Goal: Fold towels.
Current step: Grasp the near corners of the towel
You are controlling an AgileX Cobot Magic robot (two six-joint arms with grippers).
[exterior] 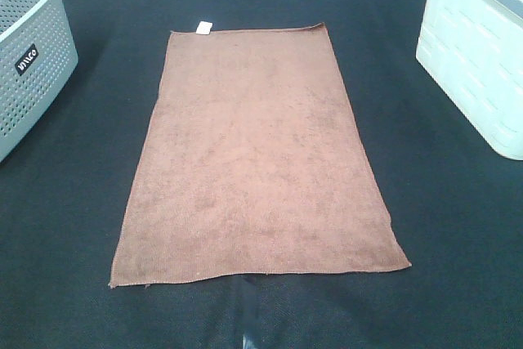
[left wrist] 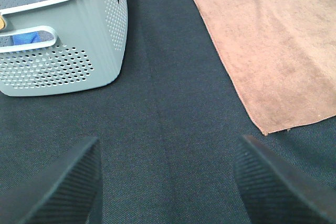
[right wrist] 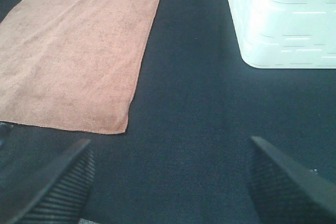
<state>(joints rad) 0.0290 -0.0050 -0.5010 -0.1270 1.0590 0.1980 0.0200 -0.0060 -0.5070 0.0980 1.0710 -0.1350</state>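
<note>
A reddish-brown towel [exterior: 257,157] lies flat and spread out on the black tabletop, long side running away from me, with a small white tag [exterior: 203,27] at its far left corner. It also shows in the left wrist view [left wrist: 273,40] and the right wrist view [right wrist: 79,45]. Neither arm appears in the exterior high view. My left gripper [left wrist: 168,182] is open and empty over bare table, to the left of the towel's near left corner. My right gripper [right wrist: 168,182] is open and empty over bare table, to the right of the towel's near right corner.
A grey perforated basket [exterior: 29,55] stands at the far left, holding something blue [left wrist: 31,38]. A white plastic bin [exterior: 478,55] stands at the far right. The black table cover [exterior: 458,226] surrounds the towel.
</note>
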